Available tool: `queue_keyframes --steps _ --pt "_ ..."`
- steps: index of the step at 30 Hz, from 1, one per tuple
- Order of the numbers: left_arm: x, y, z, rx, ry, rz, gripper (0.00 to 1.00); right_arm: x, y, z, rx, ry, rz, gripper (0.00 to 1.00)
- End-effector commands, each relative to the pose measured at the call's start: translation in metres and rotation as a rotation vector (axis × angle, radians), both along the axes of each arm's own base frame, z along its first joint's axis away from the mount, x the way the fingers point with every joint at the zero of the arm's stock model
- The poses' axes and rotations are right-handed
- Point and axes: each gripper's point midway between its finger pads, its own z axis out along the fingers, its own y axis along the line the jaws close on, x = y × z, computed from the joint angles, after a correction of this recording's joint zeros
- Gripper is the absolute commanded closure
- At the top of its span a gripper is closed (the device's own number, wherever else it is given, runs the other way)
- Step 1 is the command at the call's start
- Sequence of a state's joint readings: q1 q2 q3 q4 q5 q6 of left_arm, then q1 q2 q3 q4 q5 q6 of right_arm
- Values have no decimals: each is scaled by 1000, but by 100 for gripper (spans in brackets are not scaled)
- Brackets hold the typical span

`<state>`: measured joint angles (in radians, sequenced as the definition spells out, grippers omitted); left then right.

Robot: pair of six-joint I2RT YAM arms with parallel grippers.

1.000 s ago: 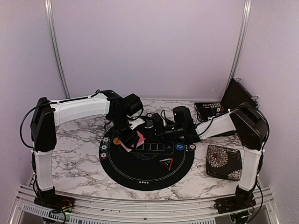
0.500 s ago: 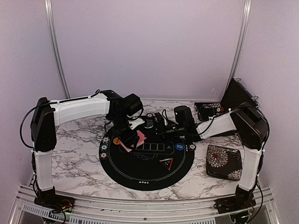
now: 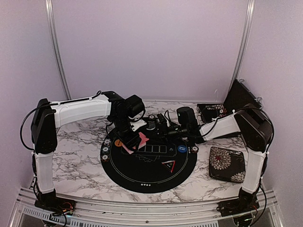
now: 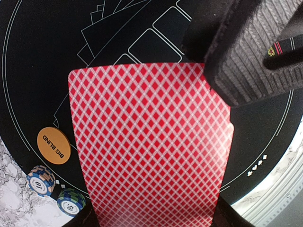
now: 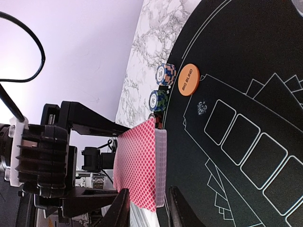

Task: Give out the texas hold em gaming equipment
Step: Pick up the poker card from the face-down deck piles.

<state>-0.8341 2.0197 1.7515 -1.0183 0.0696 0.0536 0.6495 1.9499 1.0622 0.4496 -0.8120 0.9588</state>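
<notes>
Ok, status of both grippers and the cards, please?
Left gripper shut on red-backed card deck, above the black mat. Right gripper open at the deck's corner. Orange BIG BLIND button lies clear, on the mat.

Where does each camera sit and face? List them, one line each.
Top external: above and behind the bases, looking down on the black mat; both arms show.
Left wrist: over the mat, looking down past the held card deck; own fingers flank it below.
Right wrist: low, looking across the mat at that deck; own fingertips at bottom.
Wrist views share: deck, orange Big Blind button, chip stacks.
</notes>
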Motion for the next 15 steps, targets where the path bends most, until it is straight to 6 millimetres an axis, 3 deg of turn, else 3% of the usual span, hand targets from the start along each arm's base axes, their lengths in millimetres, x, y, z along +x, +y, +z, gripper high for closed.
queue_keyframes --steps 1,15 --pt "2 -3 23 -32 -41 -16 55 -6 7 10 34 -11 25 74" --pt "1 -3 25 -35 -45 -17 55 -8 10 5 40 12 32 82"
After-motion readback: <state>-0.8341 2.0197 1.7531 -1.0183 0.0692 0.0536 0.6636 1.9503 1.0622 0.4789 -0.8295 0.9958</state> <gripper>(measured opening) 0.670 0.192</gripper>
